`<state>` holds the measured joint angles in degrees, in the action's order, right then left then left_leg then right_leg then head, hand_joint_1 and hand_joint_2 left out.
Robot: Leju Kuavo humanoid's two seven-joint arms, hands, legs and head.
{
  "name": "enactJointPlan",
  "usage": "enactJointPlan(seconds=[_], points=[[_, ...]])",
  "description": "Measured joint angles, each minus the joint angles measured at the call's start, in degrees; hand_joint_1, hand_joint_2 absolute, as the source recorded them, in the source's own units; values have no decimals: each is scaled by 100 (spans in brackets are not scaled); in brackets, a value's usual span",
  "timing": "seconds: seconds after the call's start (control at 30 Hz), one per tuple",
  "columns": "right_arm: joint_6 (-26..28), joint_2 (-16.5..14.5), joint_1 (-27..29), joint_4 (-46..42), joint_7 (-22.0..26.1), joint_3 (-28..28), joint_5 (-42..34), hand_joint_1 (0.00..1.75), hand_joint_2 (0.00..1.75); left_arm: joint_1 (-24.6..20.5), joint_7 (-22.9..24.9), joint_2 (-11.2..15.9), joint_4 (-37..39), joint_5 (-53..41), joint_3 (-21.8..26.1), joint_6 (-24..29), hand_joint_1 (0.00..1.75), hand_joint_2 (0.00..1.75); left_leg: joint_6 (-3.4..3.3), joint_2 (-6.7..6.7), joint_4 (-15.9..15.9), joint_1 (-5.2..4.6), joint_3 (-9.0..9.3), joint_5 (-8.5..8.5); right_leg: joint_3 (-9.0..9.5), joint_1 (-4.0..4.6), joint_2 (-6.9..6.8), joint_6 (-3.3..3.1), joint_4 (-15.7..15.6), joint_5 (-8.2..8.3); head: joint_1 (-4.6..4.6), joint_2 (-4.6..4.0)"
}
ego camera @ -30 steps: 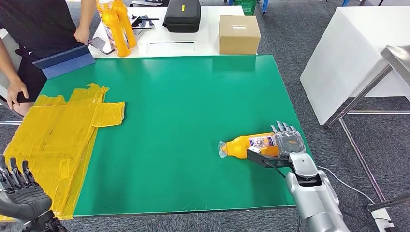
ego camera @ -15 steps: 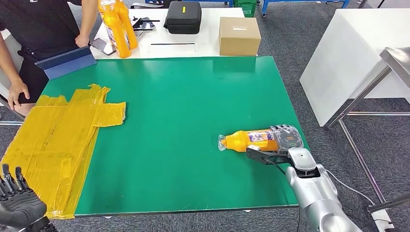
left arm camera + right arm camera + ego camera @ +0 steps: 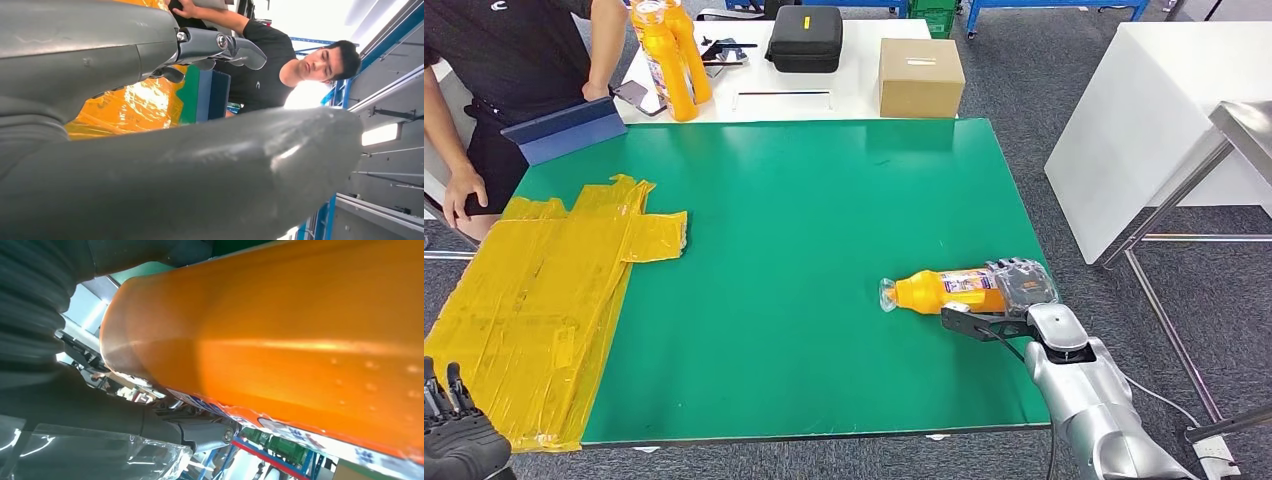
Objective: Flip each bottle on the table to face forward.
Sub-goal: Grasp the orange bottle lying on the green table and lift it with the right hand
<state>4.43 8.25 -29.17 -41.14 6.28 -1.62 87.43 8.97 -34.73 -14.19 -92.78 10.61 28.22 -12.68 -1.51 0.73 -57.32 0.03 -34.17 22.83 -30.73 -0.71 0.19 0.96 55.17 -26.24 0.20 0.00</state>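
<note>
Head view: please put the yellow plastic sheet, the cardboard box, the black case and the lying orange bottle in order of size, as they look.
1. yellow plastic sheet
2. cardboard box
3. black case and lying orange bottle: look alike, and the bottle is nearer, partly covered by the right hand, so unranked.

A lab — green test table [image 3: 804, 200], grey carpet [image 3: 1034, 90] (blue racks).

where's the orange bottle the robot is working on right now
In the head view the orange bottle lies on its side near the right edge of the green table, held by the right hand, its cap end pointing toward the table's middle.
</note>
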Motion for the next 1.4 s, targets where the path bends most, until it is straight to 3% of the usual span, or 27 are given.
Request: enactJointPlan(seconds=[0.73, 1.13, 1.17, 1.27, 1.3, 1.4], points=[[-36, -161, 307, -208, -191, -9, -18, 175, 175, 35, 26, -22, -161, -211, -10, 0, 0, 0, 3, -1, 0, 1, 12, 4, 10, -1, 0, -2, 0, -1, 1, 0], [1, -356, 30, 57, 212, -338, -393, 174, 175, -98, 29, 180, -138, 22, -75, 115, 0, 0, 23, -63, 1, 25, 26, 15, 60, 17, 67, -24, 1, 18, 0, 0], [21, -355, -11, 131, 279, -408, -482, 162, 175, -107, 26, 219, -127, 48, -95, 130, 0, 0, 24, -65, 2, 28, 31, 16, 59, 18, 69, -25, 1, 18, 1, 0], [59, -340, -75, 289, 423, -624, -749, 32, 175, -92, 17, 307, -104, 102, -153, 149, 0, 0, 36, -64, 3, 35, 49, 25, 32, 21, 71, -32, 0, 11, 1, 0], [60, -328, -70, 312, 445, -696, -851, 0, 175, -79, 14, 324, -101, 113, -168, 146, 0, 0, 41, -63, 3, 36, 54, 29, 25, 21, 71, -35, -1, 7, 1, 0], [52, -226, -15, 336, 464, -957, -1266, 0, 175, -44, 9, 370, -86, 148, -208, 135, 0, 0, 45, -62, 3, 35, 63, 33, 30, 21, 70, -39, -1, 2, 0, 0]])
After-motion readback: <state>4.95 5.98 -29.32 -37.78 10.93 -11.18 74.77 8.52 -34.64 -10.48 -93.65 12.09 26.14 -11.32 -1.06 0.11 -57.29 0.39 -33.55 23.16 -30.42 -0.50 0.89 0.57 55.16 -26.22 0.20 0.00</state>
